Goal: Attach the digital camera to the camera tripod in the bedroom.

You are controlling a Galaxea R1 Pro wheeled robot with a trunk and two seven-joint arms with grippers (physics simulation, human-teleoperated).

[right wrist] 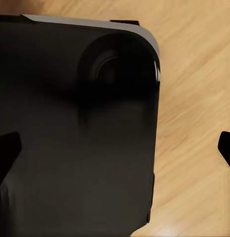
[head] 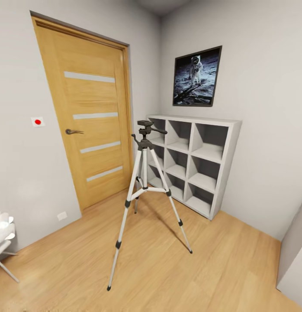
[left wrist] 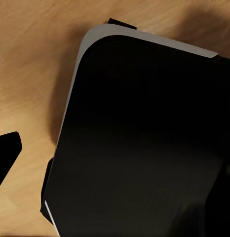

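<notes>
Between the wooden door (head: pixel 88 117) and the white cube shelves (head: pixel 192 162), the camera tripod (head: pixel 144 190) stands on the light wood floor (head: pixel 168 277) of the bedroom, its dark head bare. I see no digital camera. Both wrist views look down past the robot's black base (left wrist: pixel 144 143); in the right wrist view, two dark fingertips (right wrist: pixel 7 148) stand wide apart with nothing between, so the right hand (right wrist: pixel 117 148) is open. One tip shows on the left: I cannot tell. Judging so, the step is finding the camera first.
</notes>
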